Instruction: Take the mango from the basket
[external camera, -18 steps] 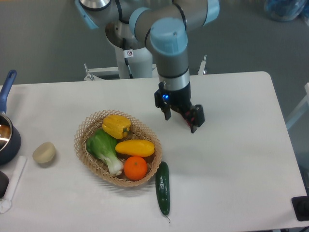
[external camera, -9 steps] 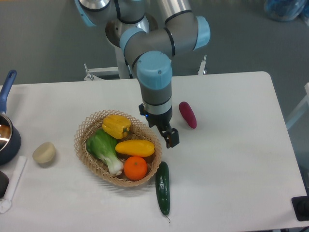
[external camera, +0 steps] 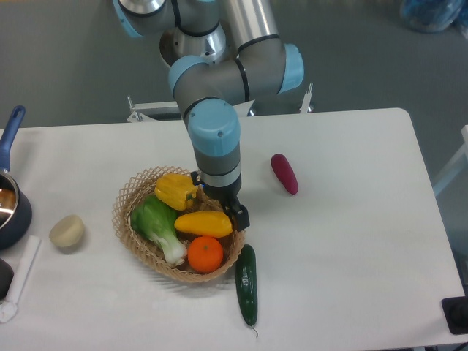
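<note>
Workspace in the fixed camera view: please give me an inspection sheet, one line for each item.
Surface: white table, nothing spilled.
Job's things: mango lies in the basket, between yellow pepper and orange; leafy green vegetable beside it.
Clutter: cucumber by the basket rim, purple vegetable, pale round item, blue pot at left edge.
Grippers: gripper above the mango's right end; jaws open.
Cables: nothing seen.
Surroundings: grey floor, blue object at top right.

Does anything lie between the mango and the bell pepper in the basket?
No. In the camera view the mango sits just below the yellow bell pepper, with only bare basket weave between them.
</note>
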Available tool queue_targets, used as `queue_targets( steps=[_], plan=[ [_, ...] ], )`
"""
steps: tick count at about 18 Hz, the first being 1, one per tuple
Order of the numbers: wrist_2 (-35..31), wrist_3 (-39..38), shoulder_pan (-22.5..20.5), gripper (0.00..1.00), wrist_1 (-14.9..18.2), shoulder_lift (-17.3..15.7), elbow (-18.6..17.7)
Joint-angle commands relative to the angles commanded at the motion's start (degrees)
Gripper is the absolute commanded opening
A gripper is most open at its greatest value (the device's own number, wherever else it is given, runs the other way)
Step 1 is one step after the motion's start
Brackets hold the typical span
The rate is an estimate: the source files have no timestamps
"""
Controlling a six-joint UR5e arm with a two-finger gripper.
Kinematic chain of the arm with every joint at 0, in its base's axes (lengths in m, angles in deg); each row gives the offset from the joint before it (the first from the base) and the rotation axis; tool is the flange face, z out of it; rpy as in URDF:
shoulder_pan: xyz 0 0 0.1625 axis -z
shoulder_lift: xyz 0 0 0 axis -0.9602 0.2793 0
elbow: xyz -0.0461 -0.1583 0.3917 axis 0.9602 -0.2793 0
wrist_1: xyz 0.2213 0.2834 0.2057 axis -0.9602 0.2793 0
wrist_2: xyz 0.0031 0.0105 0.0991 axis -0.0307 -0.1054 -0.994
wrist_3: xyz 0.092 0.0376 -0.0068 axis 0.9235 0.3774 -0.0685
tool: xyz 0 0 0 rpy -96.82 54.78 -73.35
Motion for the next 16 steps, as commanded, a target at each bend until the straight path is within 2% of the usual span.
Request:
queue_targets(
  steps=[7,16],
  plan=[
    [-0.35,-0.26,0.79,1.00,-0.53,2.37,0.00],
    [-0.79,-0.26,0.97,1.00,-0.88,3.25,-0.18]
  ],
)
